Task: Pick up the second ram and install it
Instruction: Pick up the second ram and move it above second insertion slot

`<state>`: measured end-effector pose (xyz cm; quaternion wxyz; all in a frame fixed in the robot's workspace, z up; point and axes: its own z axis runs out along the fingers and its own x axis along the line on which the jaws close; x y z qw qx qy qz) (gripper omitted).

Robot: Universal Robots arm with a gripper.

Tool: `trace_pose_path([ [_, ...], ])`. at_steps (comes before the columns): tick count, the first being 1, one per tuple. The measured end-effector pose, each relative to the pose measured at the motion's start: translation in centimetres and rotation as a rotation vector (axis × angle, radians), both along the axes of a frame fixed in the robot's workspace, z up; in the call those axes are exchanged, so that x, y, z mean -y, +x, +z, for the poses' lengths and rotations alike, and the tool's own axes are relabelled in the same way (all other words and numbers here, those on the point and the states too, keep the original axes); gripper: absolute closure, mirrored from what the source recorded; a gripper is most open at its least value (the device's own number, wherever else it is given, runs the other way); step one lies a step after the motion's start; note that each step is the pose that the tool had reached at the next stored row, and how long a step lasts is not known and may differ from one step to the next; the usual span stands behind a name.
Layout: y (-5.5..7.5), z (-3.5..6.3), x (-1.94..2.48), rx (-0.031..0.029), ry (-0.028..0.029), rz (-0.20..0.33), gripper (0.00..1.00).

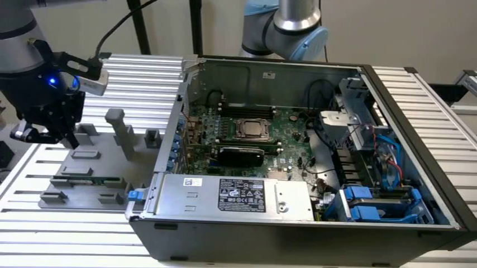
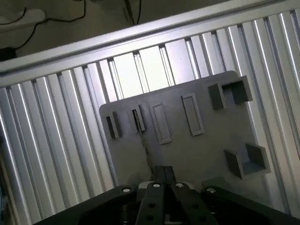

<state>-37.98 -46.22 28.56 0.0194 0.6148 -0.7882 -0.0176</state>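
The second ram is a thin green stick held in the grey fixture plate, near its front edge in the exterior view. My gripper hangs above the back left part of that plate, apart from the stick. In the wrist view the fingers are pressed together with nothing between them. Beyond them on the plate a thin dark line could be the stick seen edge-on.
The open computer case fills the exterior view's right, with the green motherboard and its CPU socket inside. Grey fixture posts rise from the plate beside the case wall. A second arm stands behind the case.
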Motion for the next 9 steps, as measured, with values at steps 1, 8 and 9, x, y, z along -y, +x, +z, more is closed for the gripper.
trace_pose_path([
  [1,0.00,-0.08,0.00,0.0001,0.0000,0.019,1.00],
  [8,0.00,-0.52,0.02,0.0001,-0.0006,0.111,1.00],
  [9,0.00,-0.59,0.03,0.0001,-0.0010,0.118,1.00],
])
